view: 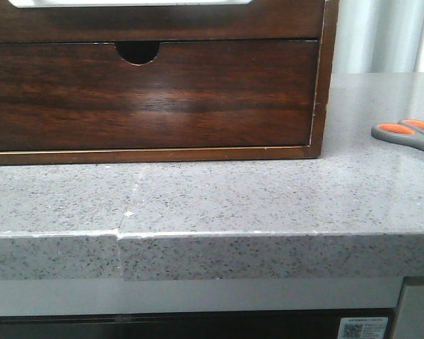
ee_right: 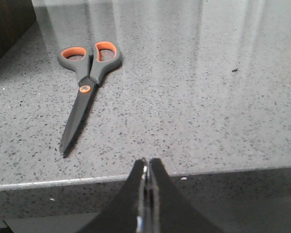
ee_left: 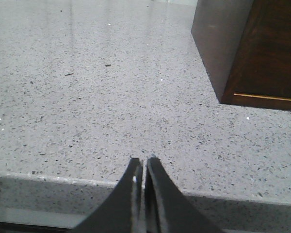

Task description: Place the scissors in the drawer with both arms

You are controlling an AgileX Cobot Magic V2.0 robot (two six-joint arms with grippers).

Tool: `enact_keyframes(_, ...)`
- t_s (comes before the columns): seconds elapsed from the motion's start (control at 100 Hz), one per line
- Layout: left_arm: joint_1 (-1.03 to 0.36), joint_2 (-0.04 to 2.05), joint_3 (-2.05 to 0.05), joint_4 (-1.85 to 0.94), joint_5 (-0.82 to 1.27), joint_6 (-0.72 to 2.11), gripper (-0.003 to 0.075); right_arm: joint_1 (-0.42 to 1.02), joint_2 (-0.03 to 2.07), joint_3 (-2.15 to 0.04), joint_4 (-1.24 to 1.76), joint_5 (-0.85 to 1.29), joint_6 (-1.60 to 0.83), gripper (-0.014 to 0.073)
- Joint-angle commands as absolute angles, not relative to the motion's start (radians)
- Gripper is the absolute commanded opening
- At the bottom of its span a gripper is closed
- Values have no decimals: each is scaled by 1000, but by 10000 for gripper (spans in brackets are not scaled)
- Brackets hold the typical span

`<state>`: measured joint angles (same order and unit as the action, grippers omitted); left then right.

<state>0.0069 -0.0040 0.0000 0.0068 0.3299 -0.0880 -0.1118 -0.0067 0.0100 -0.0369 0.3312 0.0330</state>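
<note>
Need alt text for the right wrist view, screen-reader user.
Small scissors with grey plastic handles and orange-lined finger loops lie closed and flat on a speckled grey stone countertop, untouched. The right gripper sits at the counter's near edge, apart from them, jaws shut and empty. A dark wooden cabinet corner shows beside the handles.

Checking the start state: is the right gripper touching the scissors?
Apart. The right wrist view shows bare countertop between the shut right gripper and the scissors.
</note>
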Motion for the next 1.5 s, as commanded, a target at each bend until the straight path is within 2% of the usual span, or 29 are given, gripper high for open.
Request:
enact_keyframes(0.0, 6, -33, 21, 0, 270, -91, -22, -112, -29, 40, -37, 319, 32, -50)
enact_keyframes(1.13, 6, -33, 21, 62, 240, -91, -22, -112, -29, 40, -37, 319, 32, -50)
enact_keyframes(1.49, 6, -33, 21, 68, 234, -93, -22, -112, -29, 40, 67, 137, 32, -50)
